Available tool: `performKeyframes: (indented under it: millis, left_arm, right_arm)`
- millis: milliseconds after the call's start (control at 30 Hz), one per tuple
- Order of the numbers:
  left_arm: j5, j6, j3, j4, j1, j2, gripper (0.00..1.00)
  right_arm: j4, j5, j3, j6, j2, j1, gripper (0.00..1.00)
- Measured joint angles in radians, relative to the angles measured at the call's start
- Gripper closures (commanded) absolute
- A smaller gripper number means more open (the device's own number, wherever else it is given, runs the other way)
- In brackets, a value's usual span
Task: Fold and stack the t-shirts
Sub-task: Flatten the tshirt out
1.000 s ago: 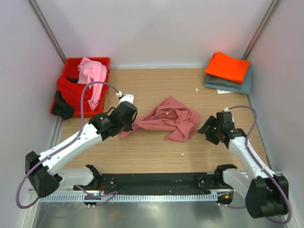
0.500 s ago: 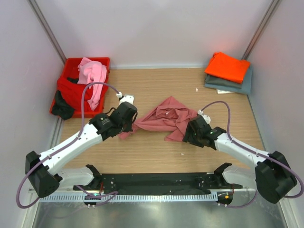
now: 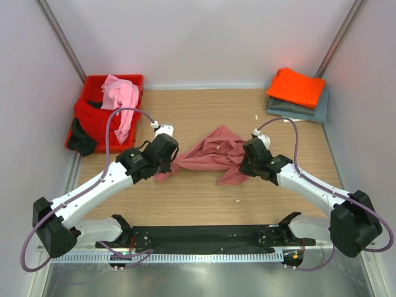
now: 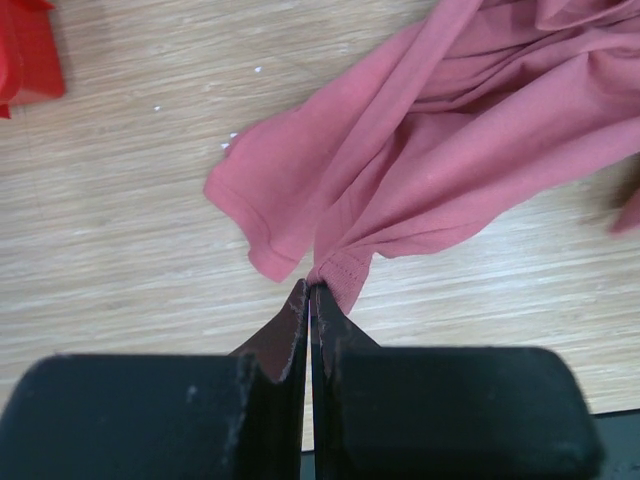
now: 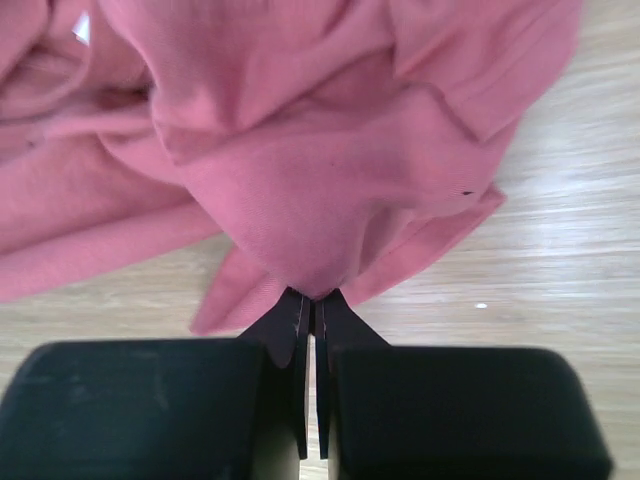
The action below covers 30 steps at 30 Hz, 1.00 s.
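Note:
A dusty salmon-pink t-shirt [image 3: 213, 153] lies crumpled at the middle of the wooden table. My left gripper [image 3: 174, 162] is shut on a hem at the shirt's left end; in the left wrist view the gripper [image 4: 309, 289] pinches the stitched edge of the pink cloth [image 4: 440, 150]. My right gripper [image 3: 243, 162] is shut on the shirt's right side. The right wrist view shows this gripper [image 5: 316, 297] with a bulge of the pink cloth [image 5: 320, 190] caught at its tips. An orange t-shirt [image 3: 297, 86] lies folded on a grey-blue one [image 3: 304, 111] at the back right.
A red crate [image 3: 114, 77] stands at the back left. A light pink t-shirt [image 3: 120, 96], a red one [image 3: 93, 120] and a dark one [image 3: 80, 141] spill out of it. Grey walls close in the table on three sides.
My right arm has swung in from the right side of the table to the shirt's right edge, and its gripper has shut on the cloth. The left arm has kept still.

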Motion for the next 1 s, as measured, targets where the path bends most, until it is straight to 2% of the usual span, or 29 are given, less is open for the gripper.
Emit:
performKeyframes:
  millis: [133, 167, 200, 267, 300, 367, 533, 733, 867, 933, 967, 1000]
  left_arm:
    - [-0.025, 0.011, 0.040, -0.058, 0.010, -0.032, 1.00]
    - [-0.031, 0.022, 0.055, -0.074, 0.019, -0.051, 1.00]
    - [-0.037, 0.028, 0.067, -0.083, 0.031, -0.075, 1.00]
    - [-0.044, 0.042, 0.081, -0.090, 0.056, -0.122, 1.00]
    - [-0.047, 0.049, 0.081, -0.093, 0.066, -0.146, 1.00]
    - [-0.048, 0.054, 0.079, -0.101, 0.077, -0.174, 1.00]
    - [-0.043, 0.057, 0.005, -0.095, 0.079, -0.171, 1.00]
    - [-0.026, 0.060, -0.045, -0.093, 0.079, -0.149, 1.00]
    - [-0.014, 0.061, -0.045, -0.085, 0.080, -0.147, 1.00]
    - [-0.011, 0.062, -0.046, -0.084, 0.080, -0.147, 1.00]
    - [-0.010, 0.062, -0.047, -0.084, 0.080, -0.147, 1.00]
    - [-0.010, 0.062, -0.049, -0.083, 0.081, -0.147, 1.00]
  right_arm:
    - [-0.129, 0.096, 0.149, -0.033, -0.032, -0.045, 0.99]
    - [-0.147, 0.106, 0.191, -0.042, -0.055, -0.096, 0.91]
    - [-0.155, 0.099, 0.225, -0.054, -0.077, -0.167, 0.70]
    - [-0.161, 0.100, 0.286, -0.070, -0.109, -0.318, 0.07]
    - [-0.164, 0.108, 0.309, -0.082, -0.114, -0.380, 0.01]
    - [-0.177, 0.110, 0.327, -0.103, -0.110, -0.419, 0.00]
    - [-0.216, 0.036, 0.261, -0.114, -0.095, -0.405, 0.00]
    - [-0.274, -0.048, 0.142, -0.106, -0.208, -0.341, 0.02]
    - [-0.259, -0.081, 0.036, -0.069, -0.285, -0.271, 0.21]
    - [-0.236, -0.105, -0.053, -0.044, -0.288, -0.250, 0.24]
    - [-0.234, -0.111, -0.092, -0.030, -0.279, -0.243, 0.31]
    - [-0.234, -0.113, -0.118, -0.025, -0.262, -0.240, 0.33]
